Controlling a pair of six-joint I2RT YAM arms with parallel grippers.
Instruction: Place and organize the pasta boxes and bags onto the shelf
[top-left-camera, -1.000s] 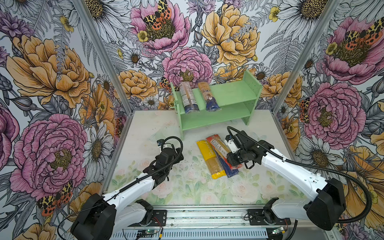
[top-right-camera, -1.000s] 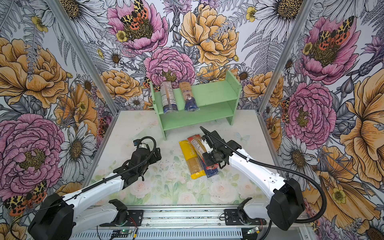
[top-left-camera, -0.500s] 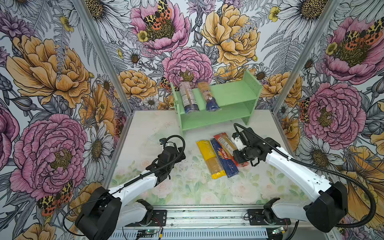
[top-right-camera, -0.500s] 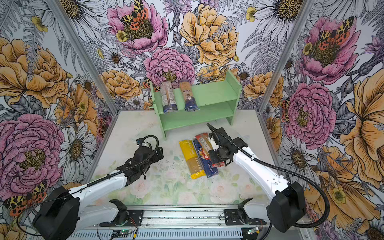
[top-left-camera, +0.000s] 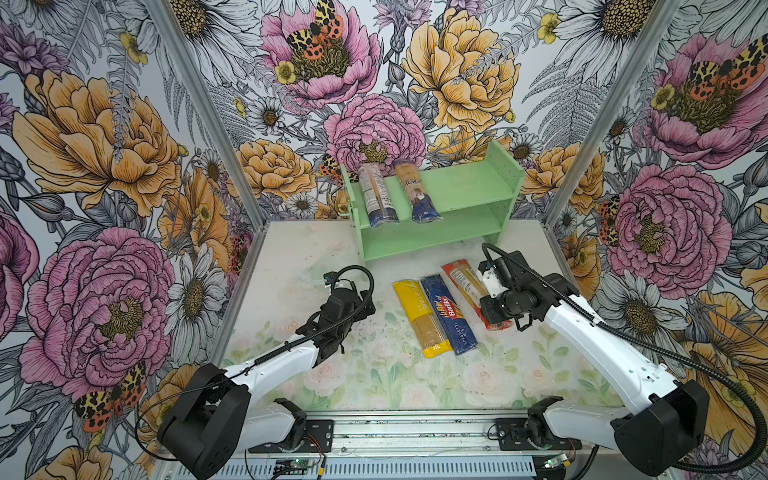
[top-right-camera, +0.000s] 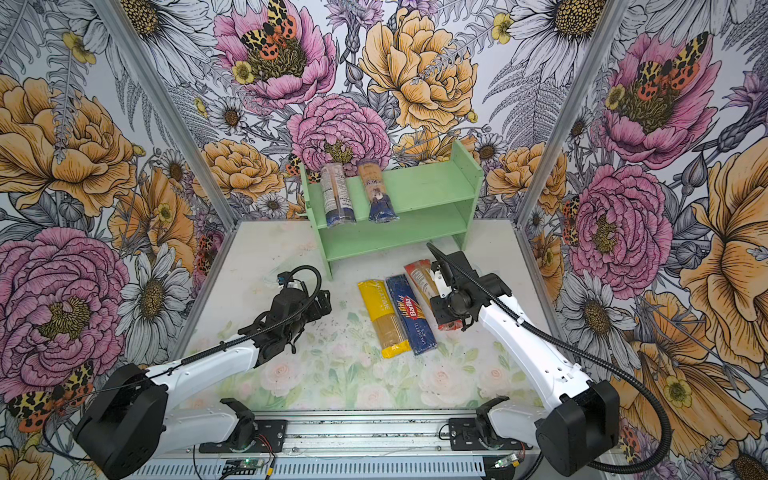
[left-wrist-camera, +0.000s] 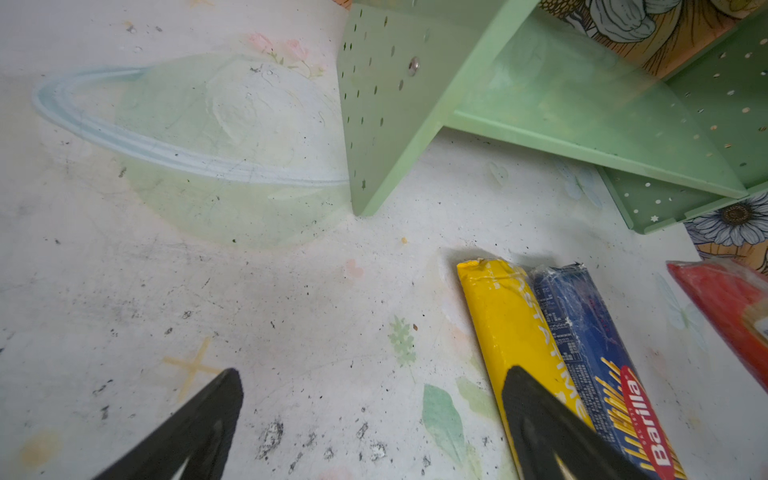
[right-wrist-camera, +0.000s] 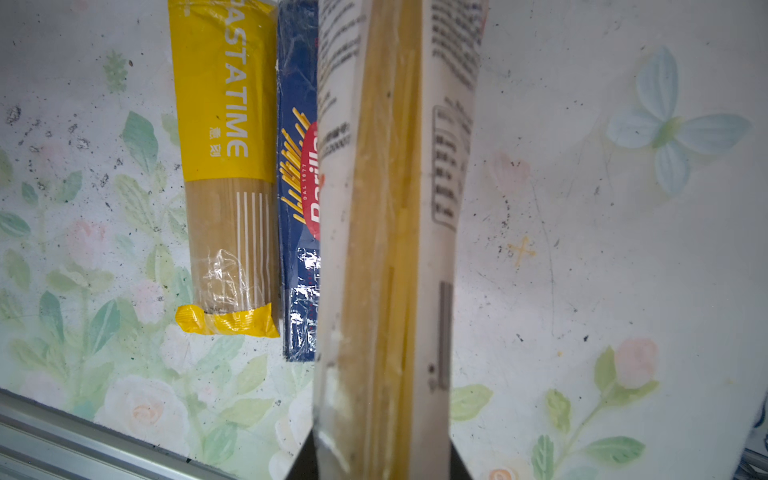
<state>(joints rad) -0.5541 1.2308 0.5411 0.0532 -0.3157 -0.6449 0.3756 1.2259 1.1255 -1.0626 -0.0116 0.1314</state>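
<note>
The mint-green shelf (top-left-camera: 465, 195) (top-right-camera: 428, 187) stands at the back, and two clear bags with dark-blue ends (top-left-camera: 376, 195) (top-left-camera: 420, 193) lie on its top tier. On the table, a yellow bag (top-left-camera: 419, 316) (right-wrist-camera: 224, 124) and the dark blue Barilla box (top-left-camera: 448, 316) (right-wrist-camera: 297, 208) lie side by side. My right gripper (top-left-camera: 492, 313) (right-wrist-camera: 380, 457) is shut on the red-ended bag (top-left-camera: 463, 280) (right-wrist-camera: 386, 208), just right of the box. My left gripper (top-left-camera: 365, 305) (left-wrist-camera: 374, 374) hangs open left of the yellow bag (left-wrist-camera: 503, 316), holding nothing.
Floral walls close the cell at the back and on both sides, with metal corner posts (top-left-camera: 582, 145). An aluminium rail (top-left-camera: 395, 432) runs along the front edge. The shelf's pegholed side panel (left-wrist-camera: 382, 104) stands a little beyond my left gripper.
My right gripper has carried the red-ended bag to the right, off the blue box, which now shows whole. My left gripper has edged a little toward the packs, still open.
</note>
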